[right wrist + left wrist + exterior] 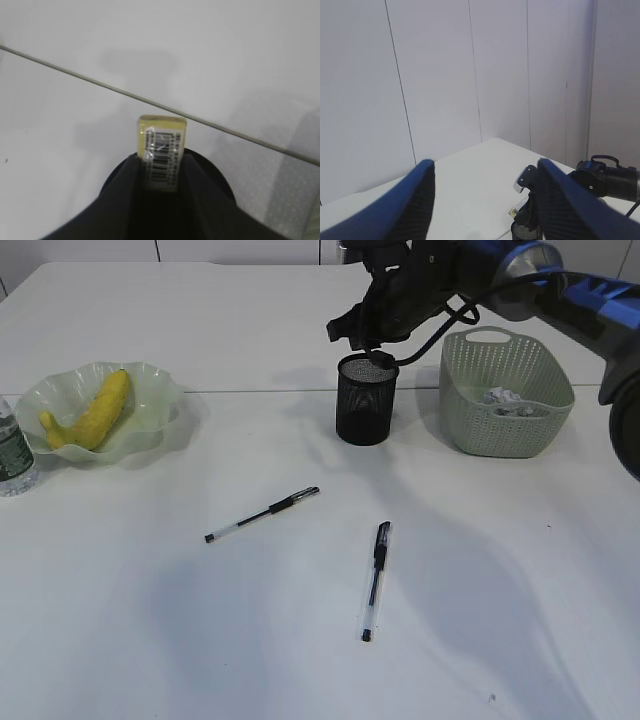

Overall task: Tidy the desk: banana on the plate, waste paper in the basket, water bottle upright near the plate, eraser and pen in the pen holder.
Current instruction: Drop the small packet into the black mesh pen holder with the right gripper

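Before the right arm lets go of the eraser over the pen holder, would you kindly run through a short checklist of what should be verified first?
1. Eraser clamped in the right gripper: ok, held between both fingers.
2. Right gripper above the pen holder: ok in the exterior view; exact centring over the opening cannot tell.
3. Pen holder upright on the desk: ok.
4. Left gripper clear of the drop: ok, raised, open and empty.
5. Banana on the plate, waste paper in the basket: ok.
6. Two pens in the holder: not ok, both lie on the desk.
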Motion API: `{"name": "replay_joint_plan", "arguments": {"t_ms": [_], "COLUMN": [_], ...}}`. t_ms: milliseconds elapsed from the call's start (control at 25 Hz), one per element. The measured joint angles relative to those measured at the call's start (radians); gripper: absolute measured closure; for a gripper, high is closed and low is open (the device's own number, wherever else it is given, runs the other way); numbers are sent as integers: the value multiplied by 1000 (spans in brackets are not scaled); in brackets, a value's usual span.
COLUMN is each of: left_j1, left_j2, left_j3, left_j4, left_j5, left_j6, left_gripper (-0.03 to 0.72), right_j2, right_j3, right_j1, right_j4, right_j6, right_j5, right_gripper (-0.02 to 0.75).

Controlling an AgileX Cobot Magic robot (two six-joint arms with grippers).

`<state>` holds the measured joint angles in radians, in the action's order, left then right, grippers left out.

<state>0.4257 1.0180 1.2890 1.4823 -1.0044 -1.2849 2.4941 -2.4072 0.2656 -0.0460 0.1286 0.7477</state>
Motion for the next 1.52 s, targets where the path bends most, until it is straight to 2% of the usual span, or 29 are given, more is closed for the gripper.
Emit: {"name": "replay_joint_plan", "arguments": {"t_ms": [960, 1520], "left_j1": [0, 0], "left_j2": [0, 0], "left_j3": [0, 0], "left_j4": [0, 0], "left_j5": [7, 12], "left_j6": [0, 0], "left_gripper": [245, 245], "right_j2": [46, 46], "right_j3": [-1, -1], "right_j1": [-14, -14], "right_j4": [-2, -8], "right_j6": [-13, -32], "right_j5": [32, 33], "right_gripper": [575, 522]}}
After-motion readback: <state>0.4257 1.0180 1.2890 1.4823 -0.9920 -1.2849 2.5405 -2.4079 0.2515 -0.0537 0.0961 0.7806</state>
